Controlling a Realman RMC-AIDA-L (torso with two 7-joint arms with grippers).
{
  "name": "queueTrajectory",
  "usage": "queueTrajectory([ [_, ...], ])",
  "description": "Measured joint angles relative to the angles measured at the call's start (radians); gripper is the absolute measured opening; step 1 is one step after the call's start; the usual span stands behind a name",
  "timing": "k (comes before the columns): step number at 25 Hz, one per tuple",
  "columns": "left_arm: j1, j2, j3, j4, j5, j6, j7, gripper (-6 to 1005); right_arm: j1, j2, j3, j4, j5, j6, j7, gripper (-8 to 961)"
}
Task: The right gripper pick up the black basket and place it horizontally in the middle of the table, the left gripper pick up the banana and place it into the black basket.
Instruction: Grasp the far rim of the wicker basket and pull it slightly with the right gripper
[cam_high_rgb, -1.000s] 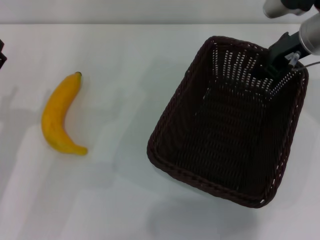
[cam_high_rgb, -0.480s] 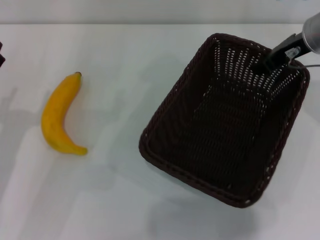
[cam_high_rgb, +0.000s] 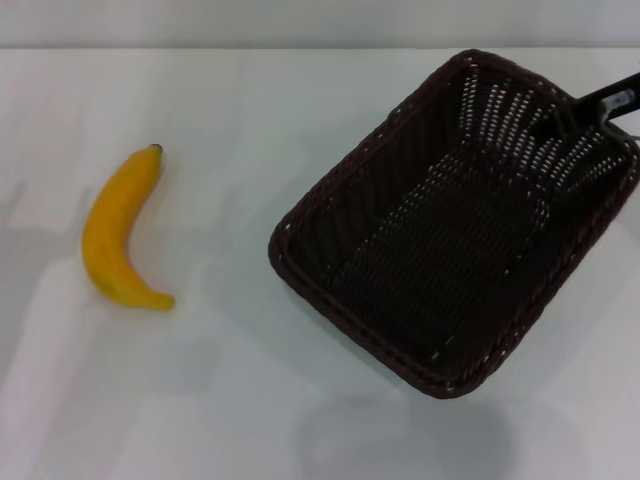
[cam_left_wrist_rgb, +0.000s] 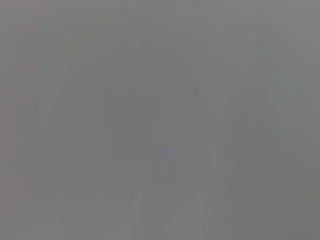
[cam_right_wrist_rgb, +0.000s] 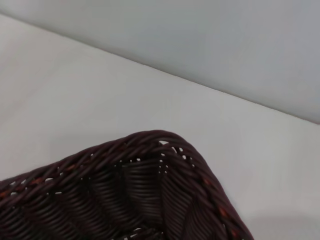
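The black basket (cam_high_rgb: 352, 200) sits at the right of the white table (cam_high_rgb: 230, 400), turned at a slant, with one corner towards the middle. My right gripper (cam_high_rgb: 578, 116) reaches in from the right edge and is shut on the basket's far right rim. One black finger (cam_high_rgb: 606, 99) shows inside the rim. The right wrist view shows a corner of the basket (cam_right_wrist_rgb: 165, 150) close up over the table. The yellow banana (cam_high_rgb: 118, 228) lies on the table at the left, stem end pointing away from me. My left gripper is out of view, and its wrist view shows only plain grey.
The table's far edge (cam_high_rgb: 250, 47) runs along the top of the head view. Bare tabletop (cam_high_rgb: 215, 180) lies between the banana and the basket.
The basket has turned and swung with my right gripper: its far end moved right and back, its near corner moved left. The left gripper's edge left the view. The banana has not moved.
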Motion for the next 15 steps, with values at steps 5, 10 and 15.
queueTrajectory([
  [5,-0.001,0.003,-0.003,-0.001,0.0,-0.002,-0.016,877,-0.033,0.001,0.072,-0.08,-0.005,-0.061,0.056,264],
  [10,-0.001,0.003,-0.003,-0.002,0.0,0.005,-0.015,877,-0.04,0.011,0.2,-0.142,0.016,-0.136,0.062,234],
  [15,-0.01,0.003,-0.008,-0.019,0.001,0.004,-0.01,877,-0.054,0.013,0.264,-0.146,0.079,-0.141,0.063,203],
])
